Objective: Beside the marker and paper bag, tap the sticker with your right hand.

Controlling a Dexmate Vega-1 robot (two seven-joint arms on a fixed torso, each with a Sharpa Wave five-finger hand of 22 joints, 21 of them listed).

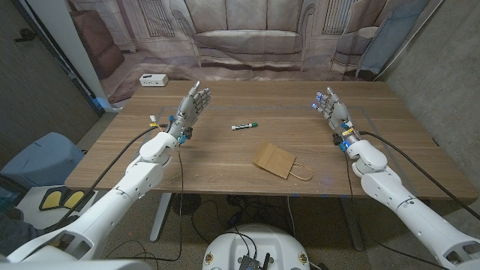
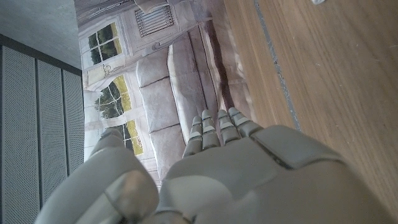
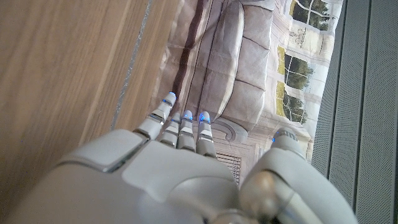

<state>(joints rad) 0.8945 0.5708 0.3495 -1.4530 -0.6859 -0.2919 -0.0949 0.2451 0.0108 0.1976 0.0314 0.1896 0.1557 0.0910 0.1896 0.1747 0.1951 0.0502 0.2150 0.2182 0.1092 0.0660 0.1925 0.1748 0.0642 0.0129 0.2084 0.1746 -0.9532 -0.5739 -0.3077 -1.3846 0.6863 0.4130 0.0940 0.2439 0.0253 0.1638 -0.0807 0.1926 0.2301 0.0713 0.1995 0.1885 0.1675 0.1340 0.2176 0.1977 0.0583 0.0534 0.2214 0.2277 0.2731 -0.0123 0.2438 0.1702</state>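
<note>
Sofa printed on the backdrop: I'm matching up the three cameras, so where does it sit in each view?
Head view: the printed sofa is at top middle, behind the table's far edge.
Left wrist view: turned on its side, just past the left hand.
Right wrist view: also turned, just past the right hand.
Shared landmark: the table's far edge, running beside the sofa in every view.

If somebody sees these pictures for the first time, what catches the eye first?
Two grey robot hands stand raised with fingers spread, the left hand and the right hand, one at each side of the wooden table. Between them lie a green-capped white marker and, nearer the front edge, a flat brown paper bag.
</note>
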